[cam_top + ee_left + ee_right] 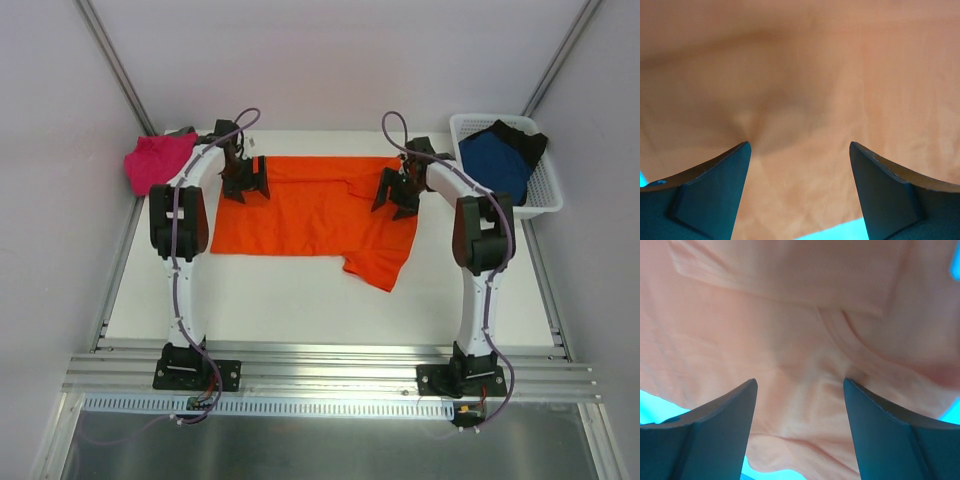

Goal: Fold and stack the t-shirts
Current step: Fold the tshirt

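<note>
- The orange t-shirt (pixel 310 205) lies spread across the far middle of the white table (pixel 300 310), with one part reaching toward the near side at its right end.
- The left gripper (pixel 245 180) is low over the shirt's far left corner. In the left wrist view its fingers (pixel 715 185) stand wide apart, with creased orange cloth between them and nothing pinched.
- The right gripper (pixel 397 195) is over the shirt's far right part. Its fingers (pixel 890 430) are likewise spread wide above folds and a seam, and they grasp nothing.
- Whether either pair of fingertips touches the cloth cannot be told.
- The magenta-pink t-shirt (pixel 155 160) sits bunched at the far left corner of the table, just beside the left arm's elbow and apart from the orange one.
- A white mesh basket (pixel 545 195) stands at the far right corner, close behind the right arm.
- The dark blue t-shirt (pixel 495 160) lies crumpled in the basket, inside its left rim. The black t-shirt (pixel 522 130) is tucked against its far side.
- A metal rail (pixel 330 372) runs along the near edge and carries both arm bases.
</note>
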